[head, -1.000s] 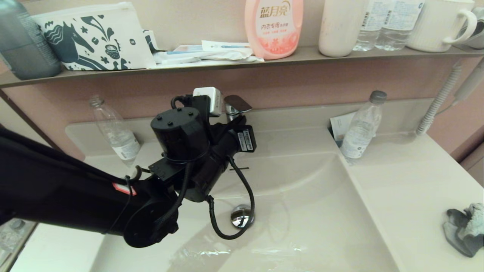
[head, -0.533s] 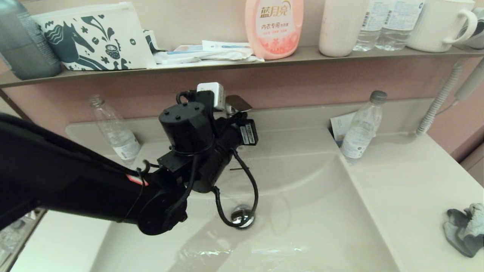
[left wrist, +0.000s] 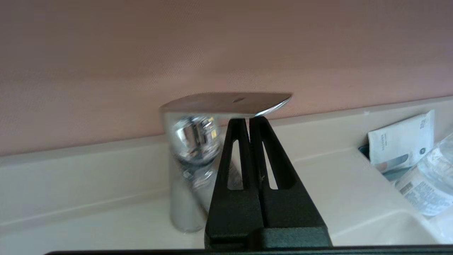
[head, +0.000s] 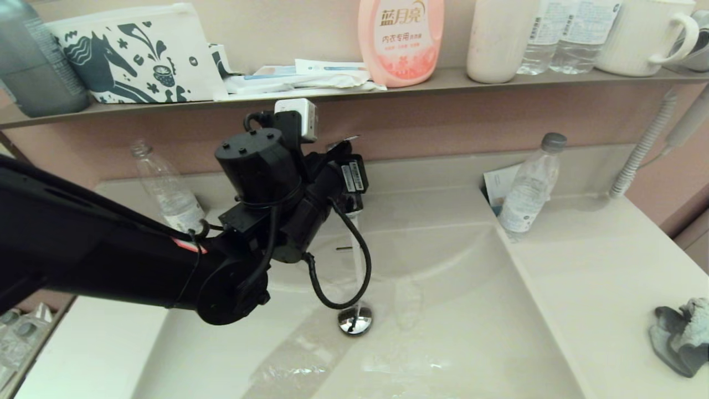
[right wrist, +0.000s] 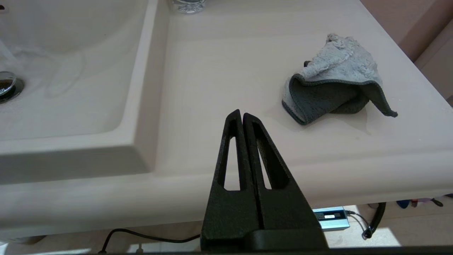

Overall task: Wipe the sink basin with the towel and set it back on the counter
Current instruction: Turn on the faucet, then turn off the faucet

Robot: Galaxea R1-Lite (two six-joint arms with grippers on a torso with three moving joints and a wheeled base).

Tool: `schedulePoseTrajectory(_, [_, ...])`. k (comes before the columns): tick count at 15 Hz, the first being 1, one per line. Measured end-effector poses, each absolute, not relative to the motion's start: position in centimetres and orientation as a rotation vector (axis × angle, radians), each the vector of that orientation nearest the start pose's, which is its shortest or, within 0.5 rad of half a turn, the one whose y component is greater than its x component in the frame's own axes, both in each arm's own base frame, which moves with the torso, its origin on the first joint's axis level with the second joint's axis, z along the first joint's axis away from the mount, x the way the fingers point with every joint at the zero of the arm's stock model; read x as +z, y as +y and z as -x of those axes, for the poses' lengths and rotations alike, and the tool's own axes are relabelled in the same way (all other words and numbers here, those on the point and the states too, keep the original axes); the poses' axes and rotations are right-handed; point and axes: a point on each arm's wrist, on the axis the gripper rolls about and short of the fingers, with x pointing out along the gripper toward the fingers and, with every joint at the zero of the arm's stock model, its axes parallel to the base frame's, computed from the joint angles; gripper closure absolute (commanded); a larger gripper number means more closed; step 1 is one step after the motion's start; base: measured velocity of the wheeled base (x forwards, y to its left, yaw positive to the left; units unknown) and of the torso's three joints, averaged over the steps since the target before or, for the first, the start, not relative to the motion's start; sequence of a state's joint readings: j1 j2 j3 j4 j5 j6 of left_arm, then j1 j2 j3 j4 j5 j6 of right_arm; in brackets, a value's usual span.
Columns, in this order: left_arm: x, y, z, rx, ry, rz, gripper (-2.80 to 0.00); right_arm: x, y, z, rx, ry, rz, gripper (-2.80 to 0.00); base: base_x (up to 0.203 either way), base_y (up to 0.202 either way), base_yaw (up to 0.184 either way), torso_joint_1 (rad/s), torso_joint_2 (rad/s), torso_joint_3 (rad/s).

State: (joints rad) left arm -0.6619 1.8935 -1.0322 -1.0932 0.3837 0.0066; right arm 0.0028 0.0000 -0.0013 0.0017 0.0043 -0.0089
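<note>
The cream-white sink basin (head: 471,332) has a chrome drain plug (head: 355,320), and a thin stream of water (head: 359,260) falls onto it from the tap. My left gripper (left wrist: 249,119) is shut, and its tips press up under the flat chrome faucet handle (left wrist: 226,103), which is raised. In the head view the arm's wrist hides most of the tap. The grey towel (right wrist: 336,85) lies crumpled on the counter (right wrist: 219,71) right of the basin, also at the right edge as towel (head: 681,341). My right gripper (right wrist: 241,114) is shut and empty, hovering at the counter's front edge, apart from the towel.
A clear water bottle (head: 529,188) and a paper packet (head: 498,185) stand at the basin's back right corner; another bottle (head: 166,191) stands back left. The brown shelf (head: 498,77) above carries a pink detergent bottle (head: 401,39), a horse pouch (head: 133,55) and cups. A ribbed hose (head: 642,149) hangs far right.
My left gripper rose under the faucet handle and tipped it up. Water now runs from the tap into the basin. The towel has not moved.
</note>
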Motion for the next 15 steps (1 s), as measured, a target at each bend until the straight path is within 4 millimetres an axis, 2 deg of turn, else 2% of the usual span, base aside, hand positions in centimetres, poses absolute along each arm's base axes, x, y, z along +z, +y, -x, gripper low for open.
schedulePoseTrajectory(4, [20.4,-21.3,-28.0,-0.29,-0.144,0.08,0.0,7.6,0.0,2.3,0.007,0.0,0.009,0.0,0.0,0.0,0.0,0.0,0.0,0.0])
schedulePoseTrajectory(8, [19.5,-18.9,-27.9,-0.293,-0.16,0.028,0.0,7.6,0.0,2.3,0.007,0.0,0.009,0.0,0.0,0.0,0.0,0.0,0.0,0.0])
schedulePoseTrajectory(15, [20.9,-17.8,-29.1,-0.276,-0.19,0.004,0.0,7.6,0.0,2.3,0.007,0.0,0.009,0.0,0.0,0.0,0.0,0.0,0.0,0.0])
